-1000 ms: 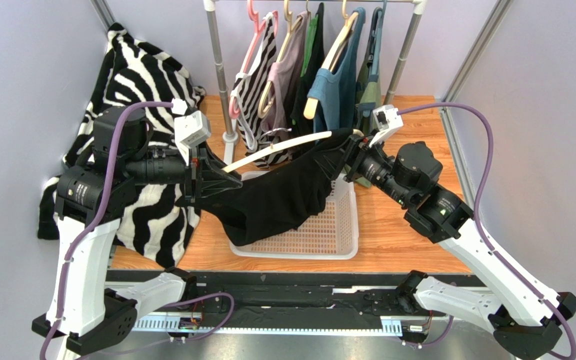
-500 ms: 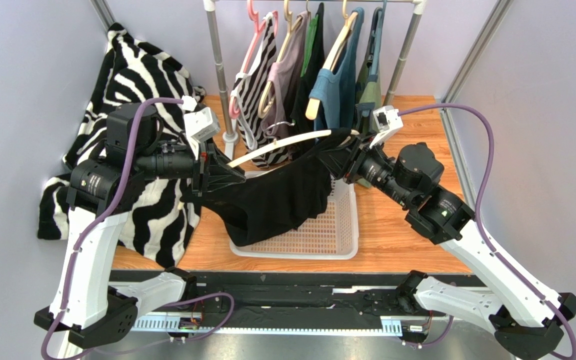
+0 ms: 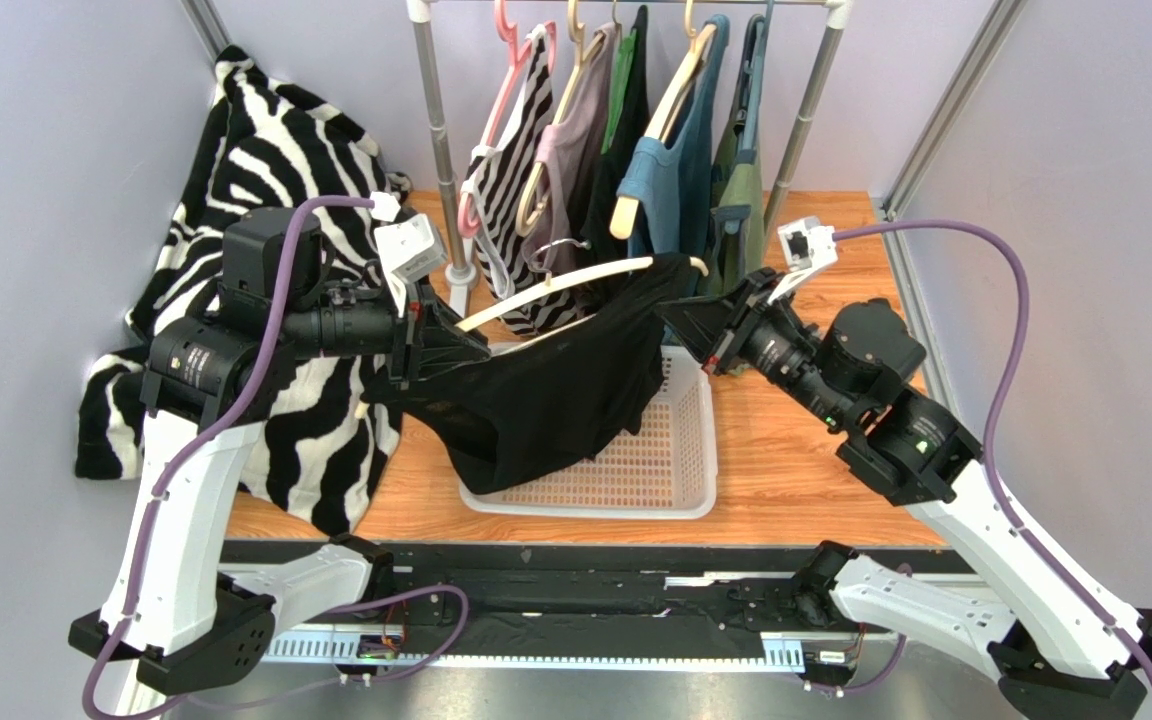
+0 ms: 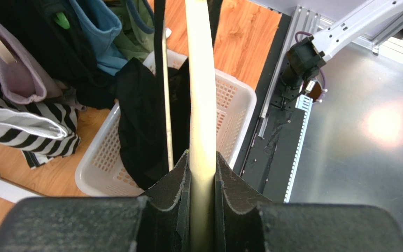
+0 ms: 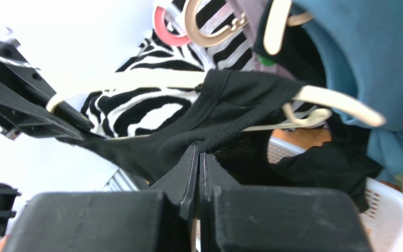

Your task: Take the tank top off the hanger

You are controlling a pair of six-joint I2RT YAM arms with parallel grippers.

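Observation:
A black tank top (image 3: 552, 398) hangs on a cream hanger (image 3: 567, 282) held level above the basket, its lower part drooping into the basket. My left gripper (image 3: 440, 323) is shut on the hanger's left arm; in the left wrist view the cream bar (image 4: 201, 105) runs straight out between the jaws of the left gripper (image 4: 202, 157). My right gripper (image 3: 675, 315) is at the top's right shoulder. In the right wrist view the right gripper (image 5: 198, 149) is shut, its tips pinching the seamed edge of the tank top (image 5: 224, 105) below the hanger (image 5: 135, 79).
A white perforated basket (image 3: 672, 480) sits on the wooden table under the garment. Behind stands a clothes rack (image 3: 440, 143) with several hung garments (image 3: 657, 165). A zebra-striped cloth (image 3: 282, 165) is draped at the left wall.
The right gripper has closed at the tank top's shoulder and the right arm has drawn back slightly to the right. The left arm lowered the hanger's end slightly and shifted right.

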